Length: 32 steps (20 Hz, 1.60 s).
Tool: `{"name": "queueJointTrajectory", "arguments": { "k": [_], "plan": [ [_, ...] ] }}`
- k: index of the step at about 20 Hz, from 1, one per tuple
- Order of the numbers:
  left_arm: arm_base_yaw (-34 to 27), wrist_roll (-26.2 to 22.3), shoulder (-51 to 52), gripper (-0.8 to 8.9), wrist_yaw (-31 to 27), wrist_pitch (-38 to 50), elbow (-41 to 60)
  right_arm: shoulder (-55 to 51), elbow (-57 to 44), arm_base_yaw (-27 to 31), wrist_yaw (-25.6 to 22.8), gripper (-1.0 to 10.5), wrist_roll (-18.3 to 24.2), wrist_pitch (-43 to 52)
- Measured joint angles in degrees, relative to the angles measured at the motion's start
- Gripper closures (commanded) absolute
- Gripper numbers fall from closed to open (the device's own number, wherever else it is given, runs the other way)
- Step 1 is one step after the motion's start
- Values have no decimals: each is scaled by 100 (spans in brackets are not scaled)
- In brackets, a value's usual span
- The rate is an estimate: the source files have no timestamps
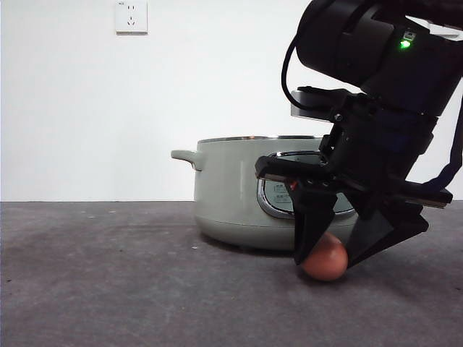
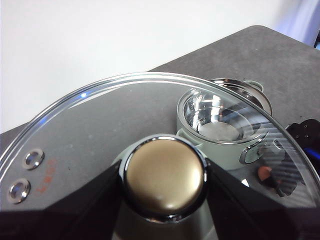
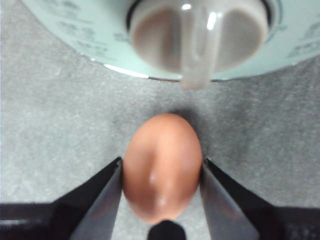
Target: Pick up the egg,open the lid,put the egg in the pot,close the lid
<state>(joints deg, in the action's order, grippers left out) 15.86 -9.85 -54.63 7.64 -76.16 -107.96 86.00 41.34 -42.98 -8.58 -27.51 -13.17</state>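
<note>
The reddish-brown egg (image 1: 325, 259) (image 3: 161, 150) rests on the grey table just in front of the pot's control panel. My right gripper (image 1: 327, 263) (image 3: 162, 164) reaches down over it, both black jaws pressed against its sides. The sage-green pot (image 1: 231, 195) (image 2: 210, 145) stands uncovered, its shiny inside showing in the left wrist view. The silver dial (image 3: 197, 35) is right beyond the egg. My left gripper (image 2: 164, 172) is shut on the knob (image 2: 165, 180) of the glass lid (image 2: 90, 135), held high above the table and off to the pot's side.
The grey table (image 1: 108, 275) stretches left of the pot. A white wall with a socket (image 1: 131, 16) stands behind. The pot's side handle (image 1: 187, 157) sticks out to the left. The right arm's dark body (image 1: 376, 50) fills the upper right.
</note>
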Motion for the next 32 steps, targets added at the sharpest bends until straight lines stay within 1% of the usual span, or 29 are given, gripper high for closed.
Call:
{"name": "queueJointTrajectory", "arguments": {
  "k": [4,5,7,9,11,13,14,16,17,18,20,22,24,25,29,32],
  "plan": [
    [0,0,0,821,0,0,0,-232,0,-236,70,959,2,-26],
    [0,0,0,822,0,0,0,-382,0,-313,179,959,2,-39],
    [0,0,0,822,0,0,0,-807,2,-503,549,959,2,-142],
    [0,0,-2,822,0,0,0,-1174,90,-748,717,959,7,-538],
    [0,0,-15,822,0,0,0,-1512,341,-1010,717,959,83,-975],
    [0,0,-48,822,0,0,0,-1775,824,-1154,699,959,304,-1366],
    [0,0,-70,822,0,-2,0,-1836,1139,-1178,629,959,466,-1530],
    [2,0,-101,822,68,-2,0,-1847,1759,-1156,229,959,863,-1775],
    [2,0,-114,821,223,-2,0,-1834,2081,-1082,-31,959,1139,-1864],
    [2,0,-116,822,396,-2,0,-1801,2334,-979,-90,959,1364,-1888],
    [9,0,-118,822,737,-2,0,-1600,2837,-608,-13,959,1801,-1858],
    [11,0,-114,822,800,-2,0,-1272,3204,-133,264,959,2122,-1871],
    [11,0,-114,822,817,-4,0,-796,3560,343,660,959,2326,-1902],
    [11,2,-125,822,846,-4,0,-533,3753,557,782,959,2400,-1904],
    [11,0,-125,822,911,-9,0,656,4758,1209,1019,959,2693,-2267],
    [11,0,-155,822,905,-9,0,1609,5547,1436,1147,959,2846,-2651]
  ]
}}
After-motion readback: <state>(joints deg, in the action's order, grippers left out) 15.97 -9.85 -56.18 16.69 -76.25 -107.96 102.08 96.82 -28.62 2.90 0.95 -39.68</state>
